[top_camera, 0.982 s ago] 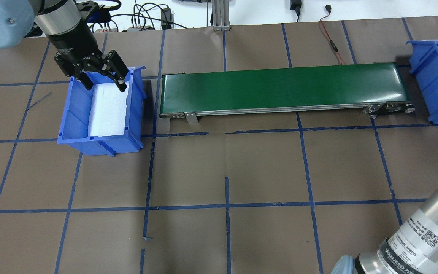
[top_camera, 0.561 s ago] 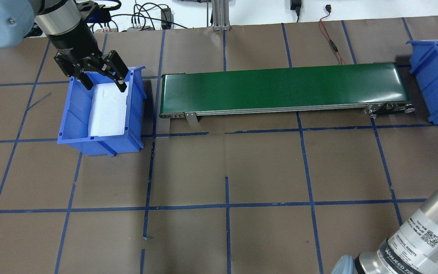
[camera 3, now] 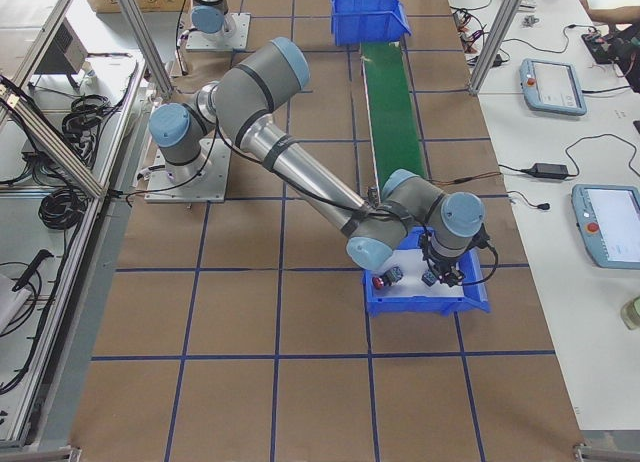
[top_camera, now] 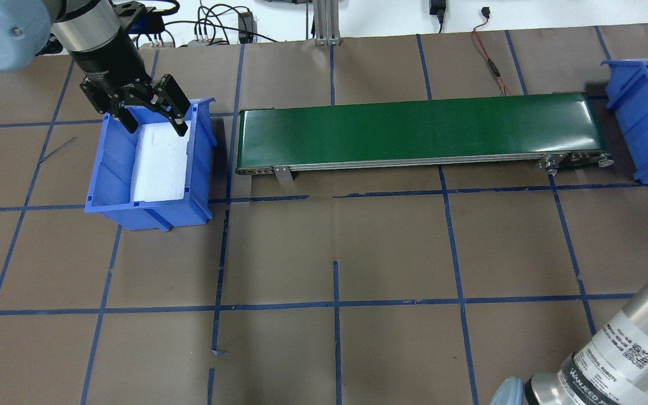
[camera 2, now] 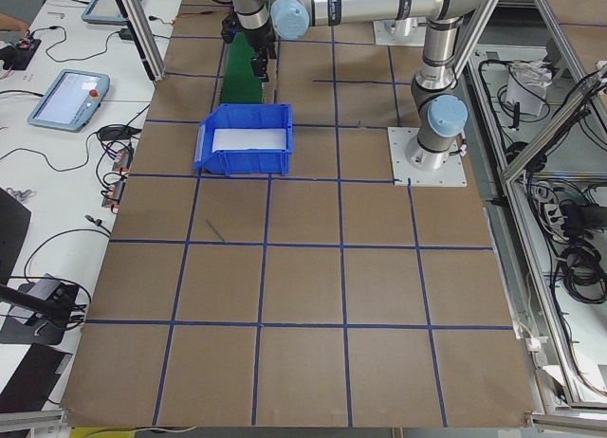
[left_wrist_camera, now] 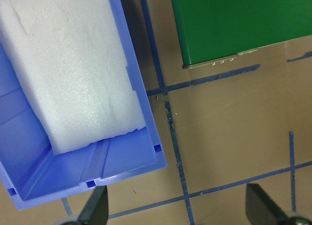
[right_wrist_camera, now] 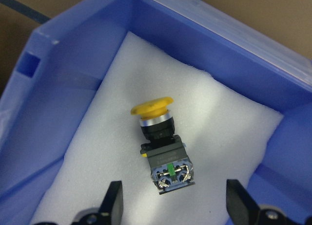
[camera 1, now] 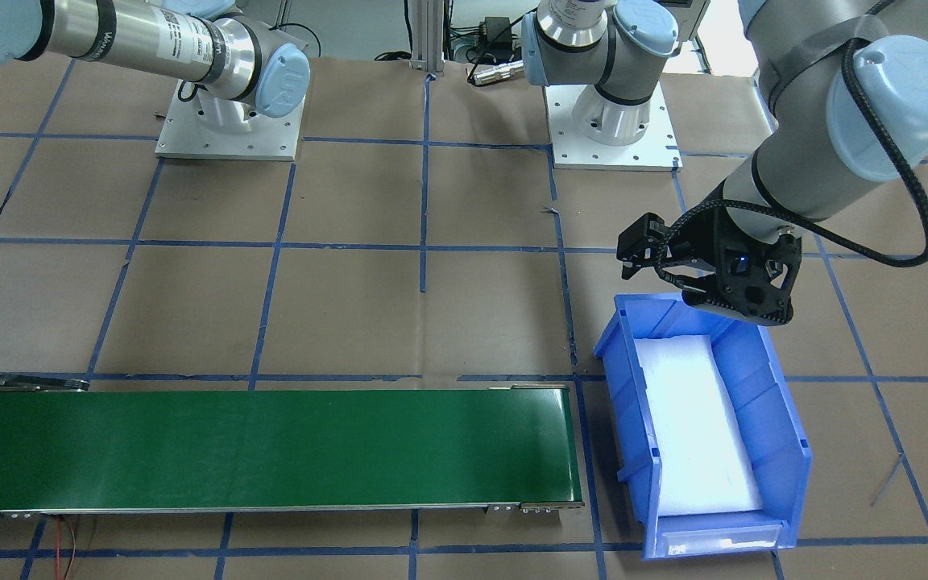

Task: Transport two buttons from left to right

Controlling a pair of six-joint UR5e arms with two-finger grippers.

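Yellow button lies on foam in the right bin, near the red button; likely light, rigid, best pinched across its blocky body by the wide-open, empty right end effector.

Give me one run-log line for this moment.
left gripper open above left bin edge | right gripper open above yellow button in right bin | red button also inside

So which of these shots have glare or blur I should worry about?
Front-facing view: the foam in the bin is blown out white. Overhead view: a sheen at the right end of the belt. Right wrist view: the yellow button is sharp, the fingers soft.
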